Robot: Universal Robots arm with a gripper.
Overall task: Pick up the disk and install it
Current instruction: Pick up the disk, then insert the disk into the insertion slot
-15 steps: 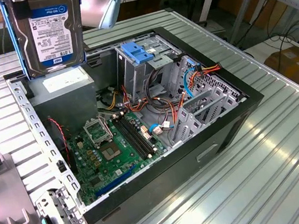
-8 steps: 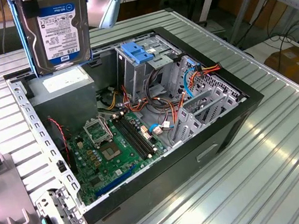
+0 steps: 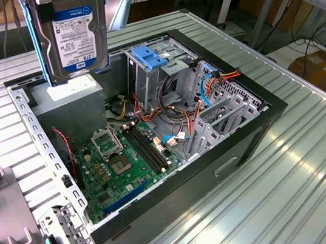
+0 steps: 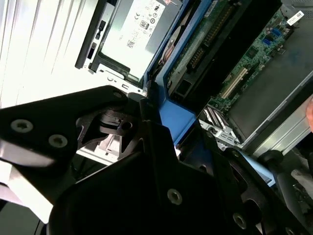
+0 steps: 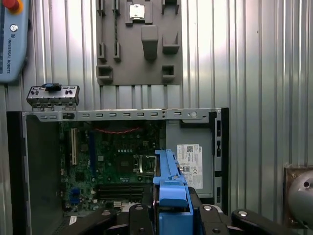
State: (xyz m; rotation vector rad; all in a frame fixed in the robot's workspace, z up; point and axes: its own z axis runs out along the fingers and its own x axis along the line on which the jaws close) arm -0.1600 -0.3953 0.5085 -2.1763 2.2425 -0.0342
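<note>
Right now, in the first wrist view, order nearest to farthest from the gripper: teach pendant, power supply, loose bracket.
1. Power supply, inside the case, beneath the gripper.
2. Loose bracket, outside the case.
3. Teach pendant, beyond it.

Your exterior view looks down slantwise, close, on the open black metal computer case [image 3: 219,169]; both wrist views look past the gripper [image 5: 171,215] into it, sharing its green motherboard [image 5: 117,166] [image 4: 254,49].

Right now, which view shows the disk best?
The exterior view: the disk hangs upright above the open computer case, with its labelled face and a blue rail plain to see. In the first wrist view the disk is edge-on, mostly its blue carrier end. In the second wrist view the disk shows a blue rail and its connector edge.
</note>
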